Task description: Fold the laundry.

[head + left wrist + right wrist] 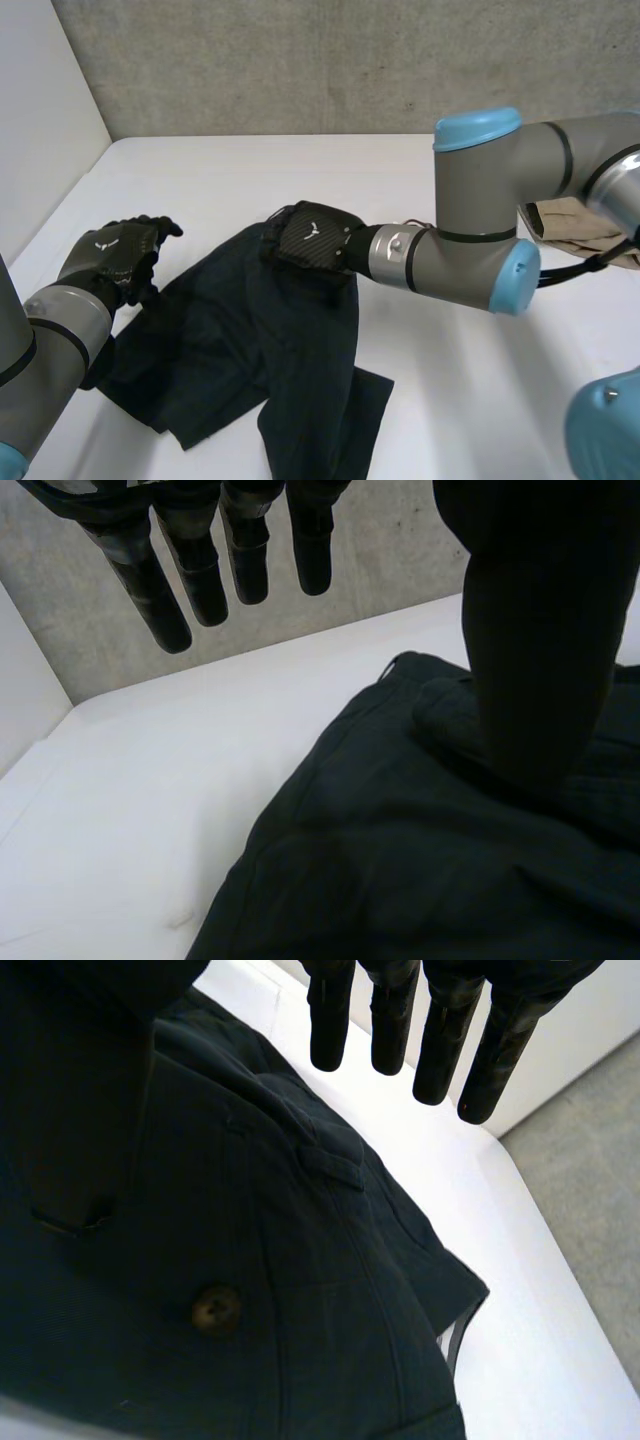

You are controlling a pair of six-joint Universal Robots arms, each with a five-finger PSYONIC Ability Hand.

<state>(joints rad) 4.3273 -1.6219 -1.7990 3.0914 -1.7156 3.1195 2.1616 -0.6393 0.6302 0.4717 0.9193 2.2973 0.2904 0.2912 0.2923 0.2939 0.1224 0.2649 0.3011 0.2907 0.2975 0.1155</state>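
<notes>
Trousers [250, 340] lie under right hand [310, 238], beside left hand [120, 250].

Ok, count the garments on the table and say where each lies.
2. A dark garment lies spread mid-table under the right hand; a beige garment lies at the far right, partly behind the right arm. Others may be hidden.

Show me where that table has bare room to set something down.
Bare: the table strip between trousers and back wall, and the near patch between trousers and right arm. Crowded: mid-left, with left hand and right hand at the trousers.
</notes>
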